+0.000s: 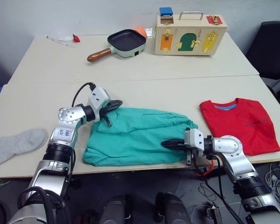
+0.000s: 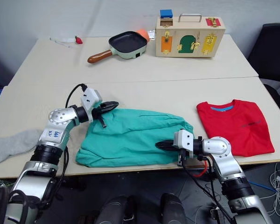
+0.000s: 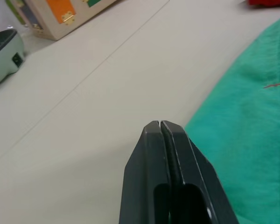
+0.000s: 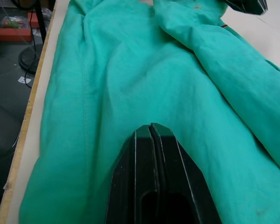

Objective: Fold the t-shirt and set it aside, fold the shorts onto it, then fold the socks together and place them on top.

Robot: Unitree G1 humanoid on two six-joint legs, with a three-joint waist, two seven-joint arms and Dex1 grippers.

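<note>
- shorts [image 1: 135, 135] lie crumpled at the tabletop [image 1: 177, 88] front edge, between both arms
- t-shirt [image 1: 240, 123] folded, to the right of the shorts, not touching them
- one sock [image 1: 16, 144] at the far left edge
- left tool [image 1: 115, 105] fingers together, at the shorts' rear left corner
- right tool [image 1: 167, 144] fingers together, tips over the shorts' front right part

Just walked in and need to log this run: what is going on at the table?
A humanoid robot is working on laundry. The red t-shirt lies folded at the table's right side. The teal shorts lie in front of the robot, not yet on the t-shirt. The left gripper is shut at the shorts' far left corner; the right gripper is shut over their near right part. A grey sock waits at the left.
</note>
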